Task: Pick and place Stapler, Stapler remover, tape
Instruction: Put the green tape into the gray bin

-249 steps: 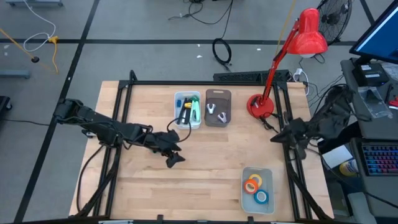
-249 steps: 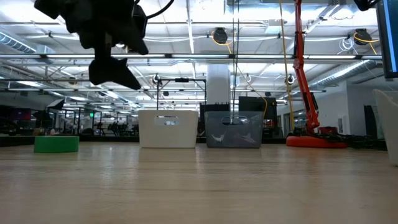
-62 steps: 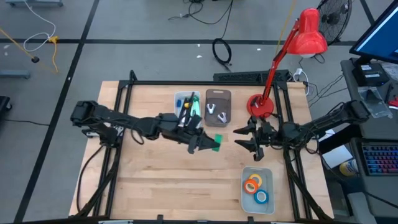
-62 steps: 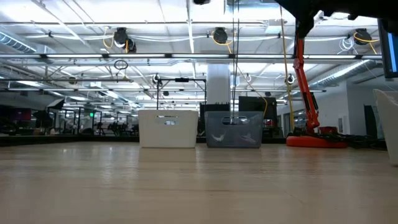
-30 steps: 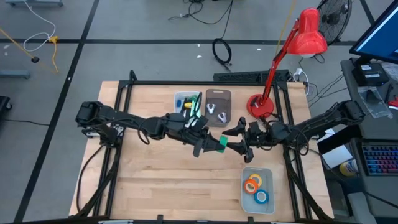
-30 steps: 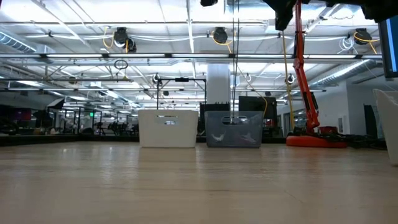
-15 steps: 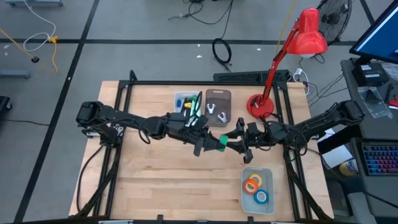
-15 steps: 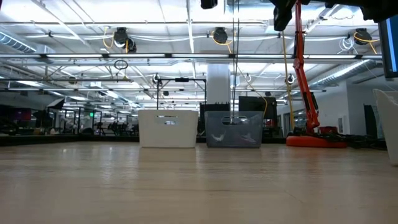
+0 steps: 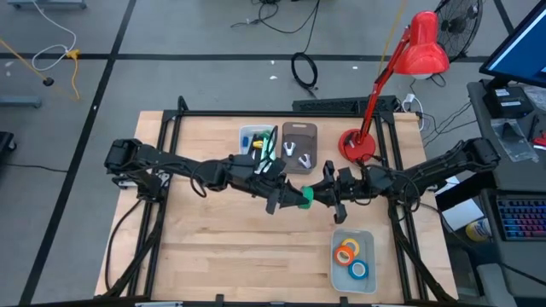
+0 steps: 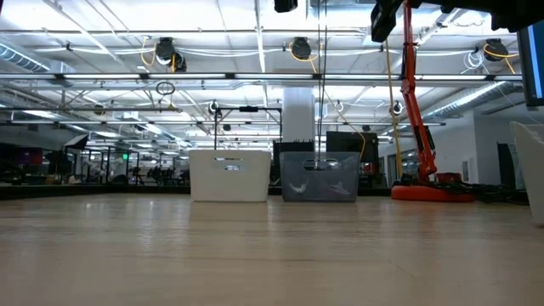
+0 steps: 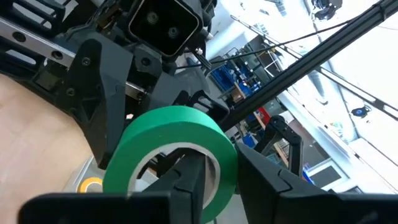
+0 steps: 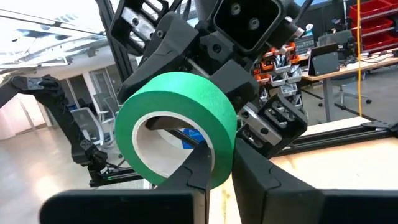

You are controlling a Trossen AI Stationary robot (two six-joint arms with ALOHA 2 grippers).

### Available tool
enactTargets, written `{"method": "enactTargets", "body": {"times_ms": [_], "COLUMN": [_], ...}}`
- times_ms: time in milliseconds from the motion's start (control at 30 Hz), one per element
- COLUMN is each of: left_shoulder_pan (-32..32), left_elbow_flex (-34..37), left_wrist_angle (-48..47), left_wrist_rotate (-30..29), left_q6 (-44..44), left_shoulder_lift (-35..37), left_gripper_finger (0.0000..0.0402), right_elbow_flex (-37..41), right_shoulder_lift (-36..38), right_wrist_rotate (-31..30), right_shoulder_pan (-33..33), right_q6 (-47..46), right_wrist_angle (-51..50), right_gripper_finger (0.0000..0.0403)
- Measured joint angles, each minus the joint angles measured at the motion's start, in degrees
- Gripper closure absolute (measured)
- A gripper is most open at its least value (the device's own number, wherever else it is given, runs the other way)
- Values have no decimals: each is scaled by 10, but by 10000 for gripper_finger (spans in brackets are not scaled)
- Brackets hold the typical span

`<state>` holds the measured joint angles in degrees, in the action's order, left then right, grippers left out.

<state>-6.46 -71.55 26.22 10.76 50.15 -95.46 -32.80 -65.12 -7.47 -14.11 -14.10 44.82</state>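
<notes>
Since the earlier high view, the right gripper (image 9: 317,195) has advanced to meet the left gripper (image 9: 290,199) in mid-air, and its fingers, formerly spread, have come in onto the green tape roll (image 9: 304,196).

Landmark: the clear tape bin (image 9: 368,236), which holds the orange, yellow and blue rolls (image 9: 351,257). The green roll hangs above the table, up and to the left of this bin in the high view, and clear of the wood. The white bin (image 9: 242,153) and the grey bin (image 9: 311,145) lie farther from the tape bin, toward the table's far edge, beside the red lamp (image 9: 371,147).

Finger state:
- Right gripper: the right wrist view shows its fingers (image 12: 258,173) pinching the green roll (image 12: 176,124) through its wall, one inside the core and one outside.
- Left gripper: the left wrist view shows one finger (image 11: 189,180) inside the core of the roll (image 11: 172,145) and one outside. The jaws stand narrow, and whether they have slackened cannot be told.

Step in hand, by judgement: an arm-to-arm transfer. To do it well, confirm the right grip is firm before the left fingers release. Open the left fingers fully, then withdraw the left arm straight back so the inner finger does not drag the roll. Only then carry the roll over the tape bin and lower it among the other rolls.
</notes>
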Motion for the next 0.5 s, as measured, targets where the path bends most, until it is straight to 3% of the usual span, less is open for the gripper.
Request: {"method": "enactTargets", "body": {"times_ms": [200, 400, 500], "left_shoulder_pan": [7, 47, 67], "left_elbow_flex": [0, 0, -2], "left_wrist_angle": [-8, -10, -9], "left_wrist_rotate": [34, 189, 234], "left_q6": [-14, -31, -39], "left_shoulder_lift": [2, 7, 14], "left_gripper_finger": [310, 308, 308], "right_elbow_flex": [1, 1, 3], "right_shoulder_lift": [2, 25, 40], "right_wrist_rotate": [3, 3, 0], "right_shoulder_pan": [-1, -1, -1], "right_q6": [3, 5, 5], "right_wrist_angle": [-5, -46, -91], "right_gripper_finger": [372, 372, 372]}}
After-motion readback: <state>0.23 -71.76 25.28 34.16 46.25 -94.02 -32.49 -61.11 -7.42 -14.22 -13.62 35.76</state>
